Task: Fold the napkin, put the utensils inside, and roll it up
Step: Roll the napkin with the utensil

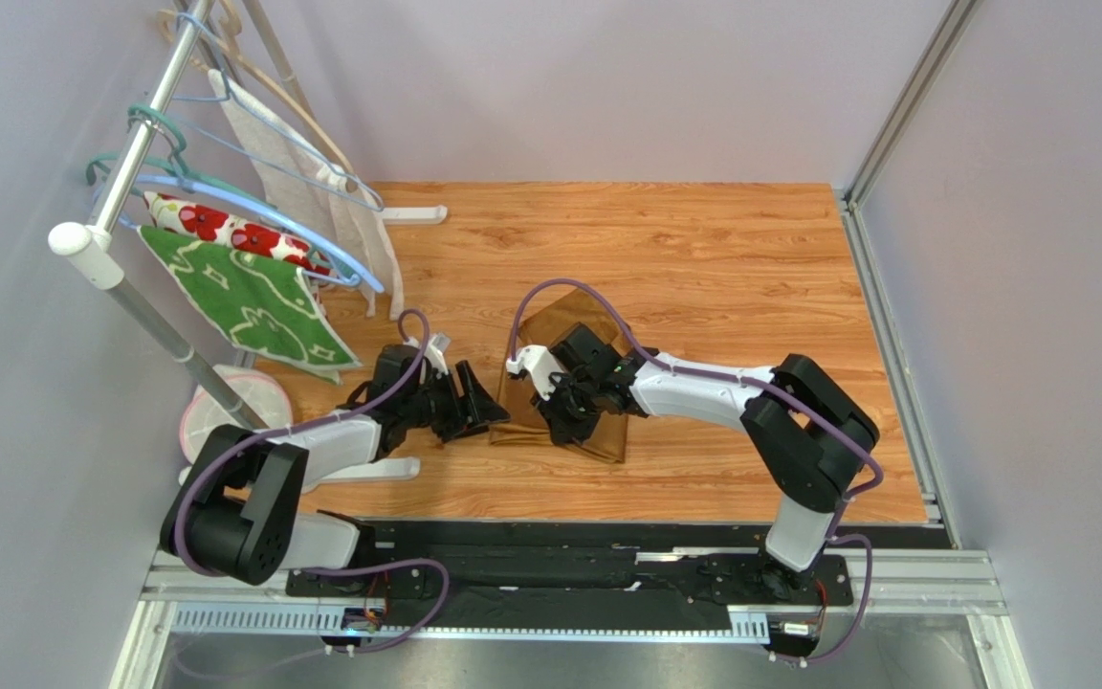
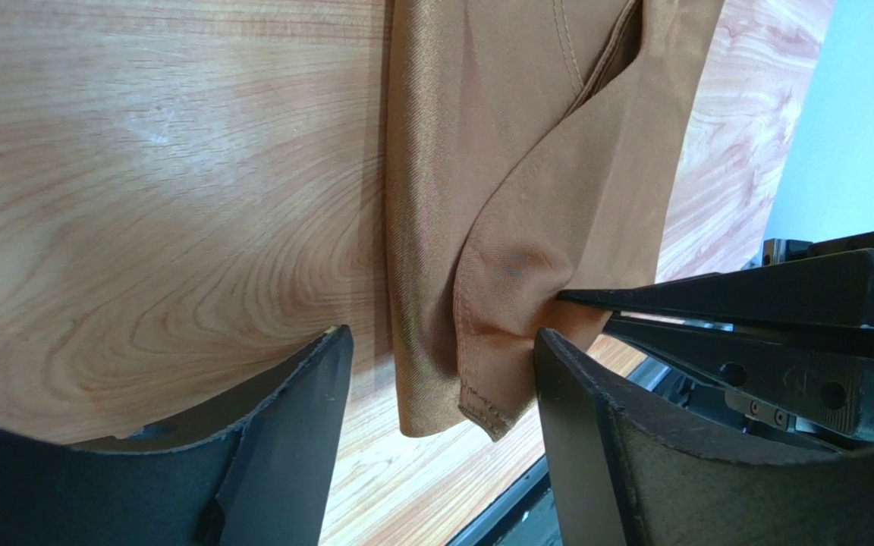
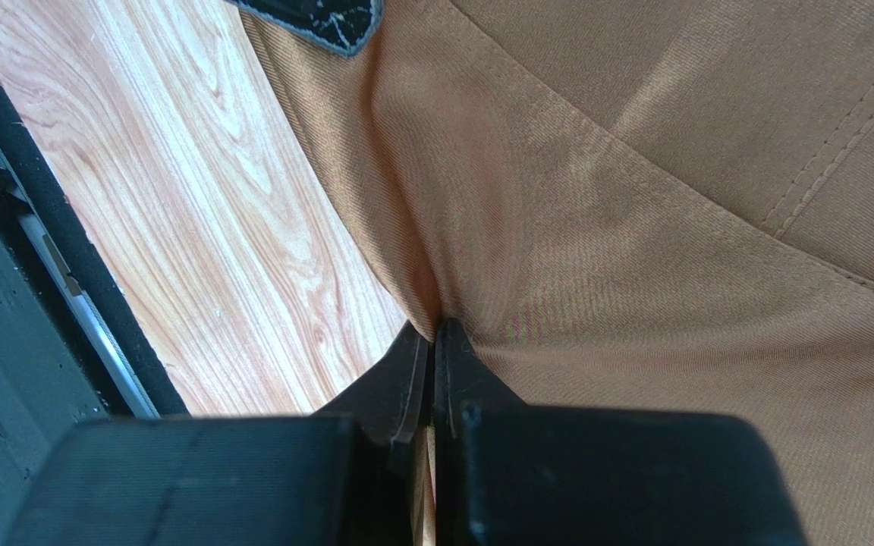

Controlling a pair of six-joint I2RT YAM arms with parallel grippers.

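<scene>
I see a wooden table (image 1: 686,244) closed in by pale grey walls, and at its far left a rack (image 1: 123,172) carries a green leaf-patterned cloth (image 1: 248,294) and a white cloth with red flowers (image 1: 219,226). Right of it my left gripper (image 2: 442,353) is released, its jaws apart on both sides of a corner of the napkin (image 2: 499,171), which lies bunched near the middle of the table. Further right, my right gripper (image 3: 436,332) is clenched on a fold of this golden-brown cloth.
</scene>
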